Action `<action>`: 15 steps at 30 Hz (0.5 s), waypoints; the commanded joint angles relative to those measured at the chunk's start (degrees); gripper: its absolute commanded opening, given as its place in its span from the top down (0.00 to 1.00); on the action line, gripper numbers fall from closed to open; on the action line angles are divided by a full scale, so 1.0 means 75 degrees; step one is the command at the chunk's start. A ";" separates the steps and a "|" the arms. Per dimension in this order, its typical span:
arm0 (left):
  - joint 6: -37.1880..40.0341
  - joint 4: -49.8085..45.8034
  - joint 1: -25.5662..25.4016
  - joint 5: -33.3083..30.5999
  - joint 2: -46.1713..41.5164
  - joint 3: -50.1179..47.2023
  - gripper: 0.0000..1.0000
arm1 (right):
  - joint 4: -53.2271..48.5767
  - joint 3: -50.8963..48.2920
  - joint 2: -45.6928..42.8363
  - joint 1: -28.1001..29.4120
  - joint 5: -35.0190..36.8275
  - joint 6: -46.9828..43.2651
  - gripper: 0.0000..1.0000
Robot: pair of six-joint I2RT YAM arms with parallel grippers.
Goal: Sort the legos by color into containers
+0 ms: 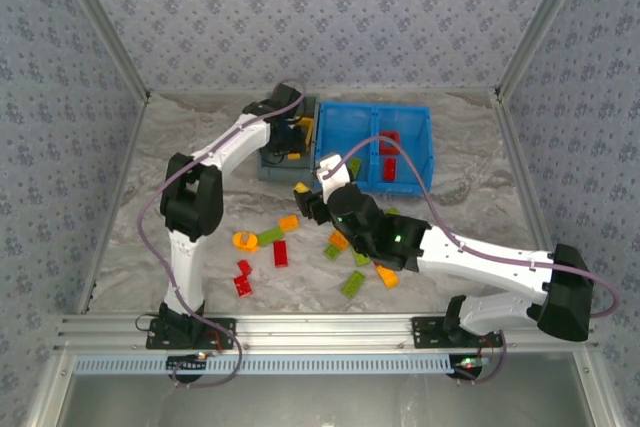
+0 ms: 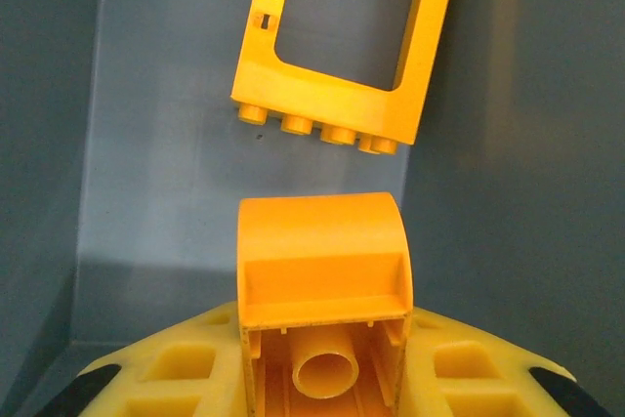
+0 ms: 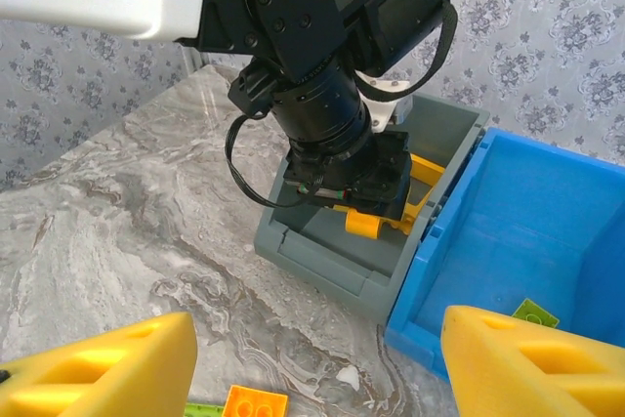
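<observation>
My left gripper (image 1: 290,143) hangs over the grey container (image 1: 272,169), shut on a yellow-orange curved lego (image 2: 322,271). Under it, on the container's floor, lies a yellow frame lego (image 2: 342,56). From the right wrist the same left gripper (image 3: 376,204) and its lego (image 3: 366,224) show inside the grey container (image 3: 322,261). My right gripper (image 1: 308,203) hovers open over the table, in front of both containers, with nothing between its fingers (image 3: 93,373). The blue container (image 1: 372,109) holds red legos (image 1: 390,143) in its right compartment and green legos (image 1: 354,165) in its left.
Loose legos lie on the table by the arms: orange (image 1: 245,240), green (image 1: 270,235), red (image 1: 281,253), more red (image 1: 243,286), green (image 1: 352,284) and orange (image 1: 387,275). An orange lego (image 3: 256,403) lies just below the right gripper. Patterned walls close in the table.
</observation>
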 commanded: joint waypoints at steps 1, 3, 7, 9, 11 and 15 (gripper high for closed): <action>-0.0110 0.0175 -0.0017 0.0300 0.0100 -0.0099 0.66 | -0.0172 0.0065 -0.0039 0.0036 0.0197 0.0255 0.30; -0.0170 0.0203 -0.0014 0.0340 0.0077 -0.0172 0.62 | -0.0245 0.0062 -0.0039 0.0022 0.0208 0.0324 0.30; -0.0262 0.0206 -0.0018 0.0220 -0.0146 -0.0363 0.48 | -0.0427 0.0042 -0.0100 0.0011 0.0179 0.0458 0.30; -0.0305 0.0169 -0.0018 0.0098 -0.0332 -0.0434 0.46 | -0.0532 0.0019 -0.0149 0.0026 0.0189 0.0535 0.30; -0.0327 0.0088 -0.0018 -0.0024 -0.0572 -0.0469 0.44 | -0.0648 -0.0067 -0.0285 0.0016 0.0252 0.0596 0.30; -0.0495 0.0027 -0.0032 -0.0257 -0.1332 -0.0724 0.44 | -0.1134 -0.0242 -0.0668 -0.0022 0.0596 0.0907 0.30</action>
